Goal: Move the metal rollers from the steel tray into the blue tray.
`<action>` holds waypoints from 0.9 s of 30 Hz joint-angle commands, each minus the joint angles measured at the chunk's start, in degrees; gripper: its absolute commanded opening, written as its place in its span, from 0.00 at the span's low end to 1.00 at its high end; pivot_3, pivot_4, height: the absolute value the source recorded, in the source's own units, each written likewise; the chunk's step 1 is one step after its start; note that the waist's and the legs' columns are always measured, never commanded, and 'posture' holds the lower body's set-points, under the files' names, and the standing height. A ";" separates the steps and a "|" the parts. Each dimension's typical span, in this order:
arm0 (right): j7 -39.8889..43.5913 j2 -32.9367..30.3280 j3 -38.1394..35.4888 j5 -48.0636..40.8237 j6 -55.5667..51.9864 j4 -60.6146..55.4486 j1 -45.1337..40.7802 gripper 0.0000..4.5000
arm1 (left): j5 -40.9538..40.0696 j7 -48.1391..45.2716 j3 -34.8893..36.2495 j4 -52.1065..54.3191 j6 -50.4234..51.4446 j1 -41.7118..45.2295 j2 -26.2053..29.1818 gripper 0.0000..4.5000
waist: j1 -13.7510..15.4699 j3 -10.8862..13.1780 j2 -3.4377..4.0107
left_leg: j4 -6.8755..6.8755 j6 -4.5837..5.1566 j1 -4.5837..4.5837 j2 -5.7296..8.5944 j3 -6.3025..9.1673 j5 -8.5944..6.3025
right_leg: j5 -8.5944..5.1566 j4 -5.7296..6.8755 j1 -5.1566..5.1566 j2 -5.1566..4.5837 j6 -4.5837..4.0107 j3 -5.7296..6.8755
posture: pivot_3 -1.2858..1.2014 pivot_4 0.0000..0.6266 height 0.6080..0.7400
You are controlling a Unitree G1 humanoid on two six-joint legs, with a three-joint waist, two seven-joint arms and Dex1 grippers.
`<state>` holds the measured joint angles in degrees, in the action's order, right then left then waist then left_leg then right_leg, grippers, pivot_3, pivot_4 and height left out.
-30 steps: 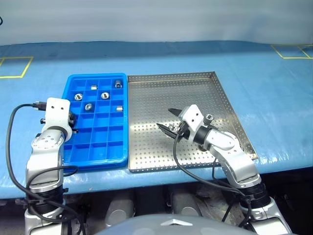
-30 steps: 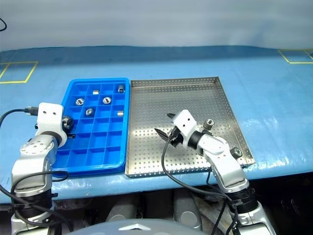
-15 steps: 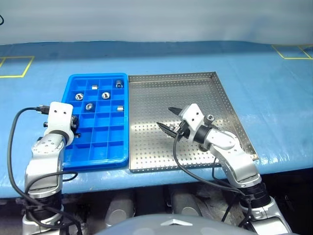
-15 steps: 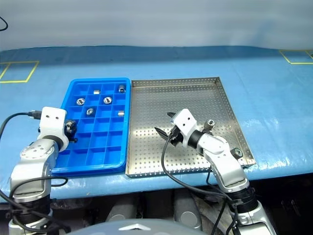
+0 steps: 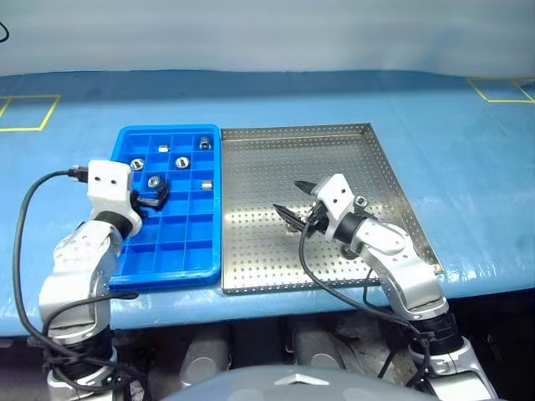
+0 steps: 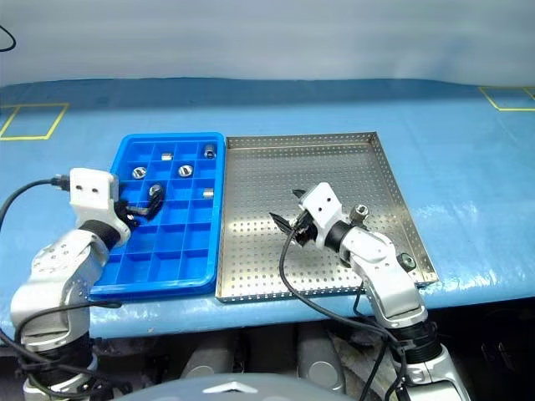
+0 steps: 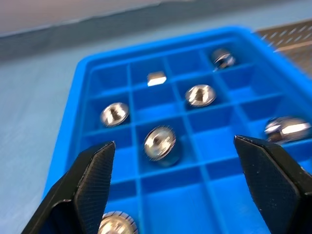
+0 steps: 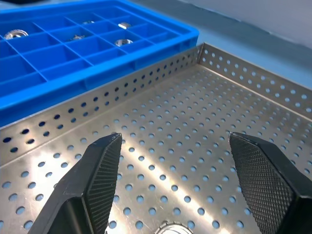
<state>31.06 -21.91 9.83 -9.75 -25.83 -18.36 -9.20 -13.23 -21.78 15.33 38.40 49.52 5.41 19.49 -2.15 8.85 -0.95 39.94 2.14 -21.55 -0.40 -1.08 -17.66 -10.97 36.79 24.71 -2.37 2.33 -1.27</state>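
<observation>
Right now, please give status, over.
Left tool open over blue tray, empty. Right tool open over steel tray. One roller below it. Nothing blocking.

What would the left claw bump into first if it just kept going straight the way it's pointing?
Probably a metal roller lying in a compartment of the blue tray. The left gripper is open and aimed slightly downward across the tray, with that roller nearly centred between its fingers. Depth is hard to judge, so it might meet a divider wall first.

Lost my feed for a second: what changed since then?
The left gripper moved right over the blue tray, rose and opened; it holds nothing. The right gripper stayed open over the steel tray. The rollers in the compartments kept their places.
</observation>
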 commanded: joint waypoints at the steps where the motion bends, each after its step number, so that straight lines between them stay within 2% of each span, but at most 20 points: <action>1: -0.92 -0.17 -1.84 -0.36 -0.49 -2.20 -0.03 0.82 | -3.47 -3.73 -3.34 4.41 -3.47 -0.54 1.49 0.94 | -0.09 -0.01 0.01 | 0.00 0.00 0.00 0.00 0.00 0.00 | -0.01 0.00 0.00 0.01 -0.02 0.00 | 0.47 0.24 1.00; 2: -1.15 -0.26 -2.02 -0.27 -0.63 -2.42 -0.04 0.82 | -4.07 -4.05 -3.88 4.46 -3.84 -0.63 1.67 0.94 | -0.25 -0.01 0.02 | 0.00 0.00 0.01 0.00 -0.01 0.00 | -0.01 0.01 0.00 0.04 -0.02 -0.01 | 0.47 0.24 1.00; 5: -5.11 -1.73 -4.87 2.74 -2.09 -3.23 -0.62 0.82 | -6.37 -6.37 -11.56 2.42 -3.56 0.60 0.80 0.94 | -0.46 -0.01 0.02 | 0.00 0.00 0.04 0.00 -0.02 0.01 | -0.02 0.03 -0.03 0.32 -0.03 -0.03 | 0.46 0.24 1.00; 8: -11.60 -1.67 -8.90 5.80 -5.85 -3.92 -1.45 0.82 | -3.02 -8.91 -21.15 -3.77 -5.65 2.12 3.14 0.94 | -0.57 -0.03 0.05 | 0.02 0.09 0.05 0.13 -0.05 0.04 | 0.00 0.00 -0.09 0.30 0.02 -0.12 | 0.45 0.24 1.00; 12: -6.31 -3.76 -8.45 2.44 -6.70 -6.89 1.25 0.82 | -0.59 -10.23 -27.16 -11.31 -9.72 5.94 3.32 0.94 | -2.04 -0.03 0.04 | 0.01 0.14 0.05 0.12 -0.08 0.05 | 0.01 -0.02 -0.07 0.38 0.06 -0.19 | 0.43 0.24 1.00; 15: -3.38 -5.19 -8.78 0.56 -5.74 -9.72 4.54 0.82 | 1.14 -11.35 -30.21 -16.28 -12.94 9.35 2.86 0.94 | -3.11 -0.03 0.07 | 0.00 0.14 0.02 0.03 -0.02 0.05 | 0.00 -0.03 -0.06 0.54 0.08 -0.22 | 0.41 0.24 1.00; 19: -4.61 -5.01 -10.06 0.71 -6.28 -12.20 6.80 0.82 | 2.79 -12.15 -32.69 -23.28 -16.31 13.47 0.97 0.94 | -5.02 -0.03 0.08 | 0.01 0.14 0.02 0.01 -0.11 0.05 | 0.16 -0.06 -0.05 0.66 0.41 -0.52 | 0.39 0.24 1.00; 27: -6.51 -4.49 -10.80 1.20 -6.31 -15.03 9.66 0.82 | 4.79 -15.96 -37.82 -30.61 -17.88 16.85 -0.64 0.94 | -9.55 -0.03 0.08 | 0.02 0.24 0.04 0.06 -0.25 -0.01 | 0.15 -0.11 -0.04 0.67 0.83 -0.84 | 0.37 0.24 1.00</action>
<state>25.33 -26.51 0.55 -8.41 -32.84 -30.42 0.20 -9.12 -36.96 -21.88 8.25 33.07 21.39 19.21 -11.70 8.82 -0.87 39.96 2.38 -21.51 -0.34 -1.33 -17.67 -10.85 36.68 24.67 -1.70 3.20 -2.12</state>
